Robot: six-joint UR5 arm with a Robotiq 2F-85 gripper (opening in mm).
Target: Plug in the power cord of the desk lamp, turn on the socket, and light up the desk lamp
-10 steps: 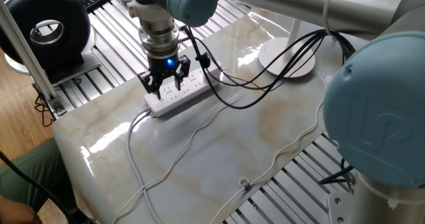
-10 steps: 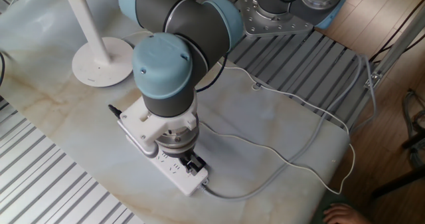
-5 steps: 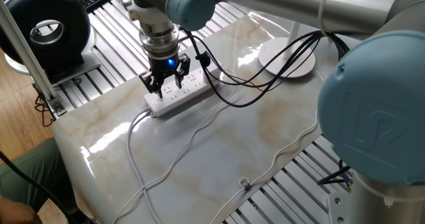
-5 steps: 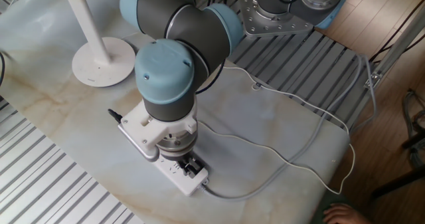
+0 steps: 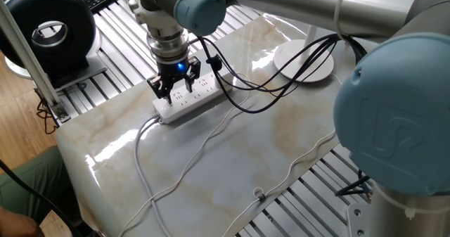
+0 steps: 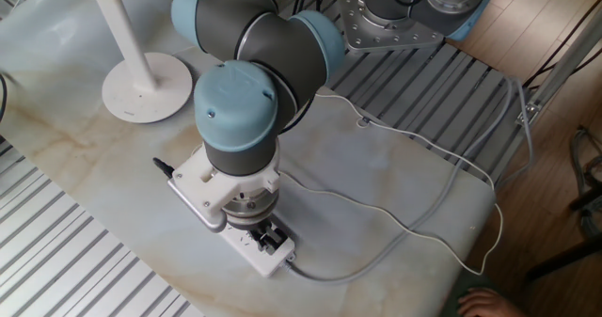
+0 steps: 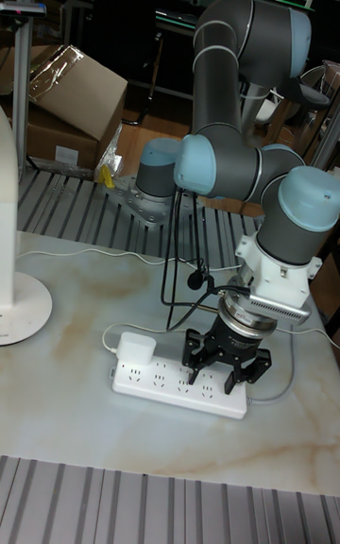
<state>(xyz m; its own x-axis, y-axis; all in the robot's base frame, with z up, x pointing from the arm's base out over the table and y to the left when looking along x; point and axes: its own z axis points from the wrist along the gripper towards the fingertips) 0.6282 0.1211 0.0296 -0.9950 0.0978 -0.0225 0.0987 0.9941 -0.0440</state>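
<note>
The tool (image 7: 228,372) points straight down over the socket (image 7: 178,384), its dark fingers (image 7: 194,365) spread apart and empty, tips just above or touching the strip's top near the end where the thick cable (image 6: 376,254) leaves; contact cannot be told. A blue light glows on the tool in one fixed view. The socket (image 5: 191,99) lies on the marble counter (image 5: 232,152). A boxy plug (image 7: 138,350) sits in the strip's far end from the tool. The lamp (image 6: 144,85) stands well apart on the counter, its cord (image 6: 437,152) trailing along the edge.
</note>
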